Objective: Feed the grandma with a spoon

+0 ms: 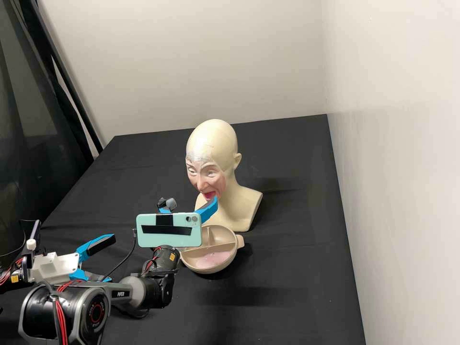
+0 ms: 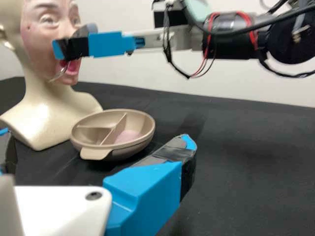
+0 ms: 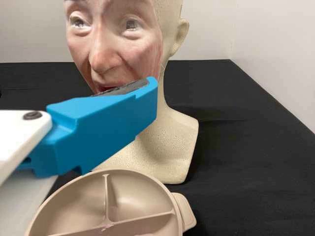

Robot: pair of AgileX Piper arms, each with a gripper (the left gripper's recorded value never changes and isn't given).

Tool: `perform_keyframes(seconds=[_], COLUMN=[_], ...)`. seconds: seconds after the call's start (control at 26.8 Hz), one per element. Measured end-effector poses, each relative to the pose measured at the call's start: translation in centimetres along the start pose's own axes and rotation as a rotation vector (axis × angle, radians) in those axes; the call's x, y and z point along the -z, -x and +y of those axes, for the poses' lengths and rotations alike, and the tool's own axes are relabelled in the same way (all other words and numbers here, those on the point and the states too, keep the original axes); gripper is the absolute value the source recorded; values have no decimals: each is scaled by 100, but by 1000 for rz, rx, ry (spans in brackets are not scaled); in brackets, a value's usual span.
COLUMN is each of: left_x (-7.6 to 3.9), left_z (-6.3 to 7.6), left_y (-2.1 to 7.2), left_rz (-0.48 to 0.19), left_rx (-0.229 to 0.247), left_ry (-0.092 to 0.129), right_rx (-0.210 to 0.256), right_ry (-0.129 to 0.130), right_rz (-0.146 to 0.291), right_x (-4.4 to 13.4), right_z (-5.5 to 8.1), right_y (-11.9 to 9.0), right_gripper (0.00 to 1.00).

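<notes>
Left wrist view: right gripper (image 2: pixel 74 43) at the open mouth of the mannequin head (image 2: pixel 44 19), fingers (image 2: pixel 106 44) closed on a thin spoon (image 2: pixel 58 76) at the lips; apparently the delivery step, which next calls for gentle inward tipping. Right wrist view: bowl (image 3: pixel 142 196) just in front of the head. High view: left gripper (image 1: pixel 103 258) low, fingers apart; arm label (image 1: pixel 122 293) unreadable.

Spoon (image 2: pixel 58 76) mostly hidden in right gripper (image 2: pixel 71 44), bowl (image 3: pixel 142 192) cut off by picture edge
</notes>
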Motion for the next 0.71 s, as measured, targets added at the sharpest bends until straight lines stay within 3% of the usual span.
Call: perform_keyframes(seconds=[0.63,0.67,0.71], left_x=[19,19,19], left_z=[-18,-18,-18], left_y=[-8,-8,-8], left_rz=[6,6,6], left_rx=[4,4,4], left_ry=[1,1,1], right_rx=[5,7,9], right_ry=[-1,3,4], right_rz=[-15,-20,-27], right_x=[-48,-71,-94], right_z=[-3,4,4], right_y=[28,38,51], right_gripper=[100,0,0])
